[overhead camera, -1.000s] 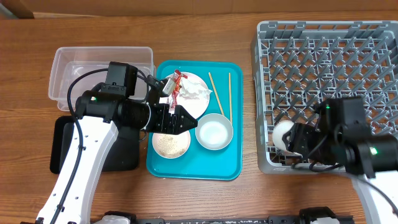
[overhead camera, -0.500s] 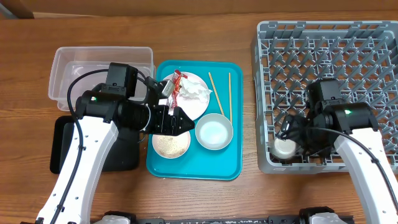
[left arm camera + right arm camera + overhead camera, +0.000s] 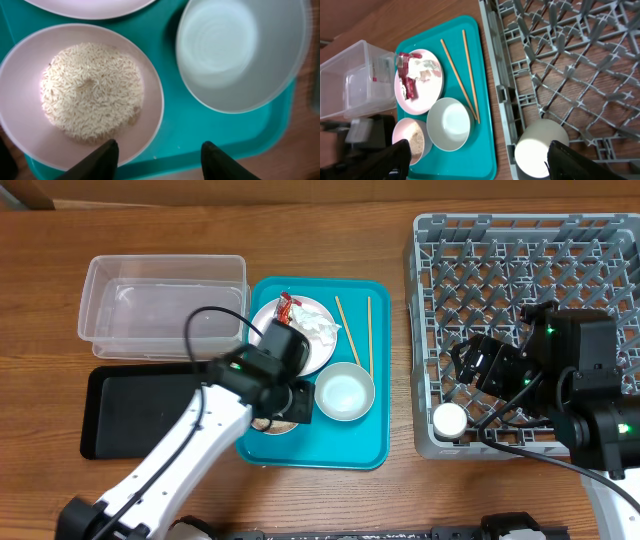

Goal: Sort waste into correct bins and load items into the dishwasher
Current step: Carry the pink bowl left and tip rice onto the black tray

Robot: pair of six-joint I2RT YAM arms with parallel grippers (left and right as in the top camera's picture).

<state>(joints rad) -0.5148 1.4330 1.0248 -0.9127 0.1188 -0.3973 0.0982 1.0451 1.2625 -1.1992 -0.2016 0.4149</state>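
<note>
**One cup racked, everything else waiting**

The clear tub (image 3: 165,305) and black tray (image 3: 130,415) show nothing inside. On the teal tray (image 3: 310,448), the wrapper (image 3: 285,313) and napkin (image 3: 320,330) lie on the plate (image 3: 322,356). The left claw (image 3: 160,160) hangs spread and empty over the rice bowl (image 3: 22,75), beside the empty bowl (image 3: 344,391) and chopsticks (image 3: 352,330). Only the cup (image 3: 449,418) stands in the rack (image 3: 500,270), at its front-left corner. The right claw (image 3: 485,160) is released near it.
</note>
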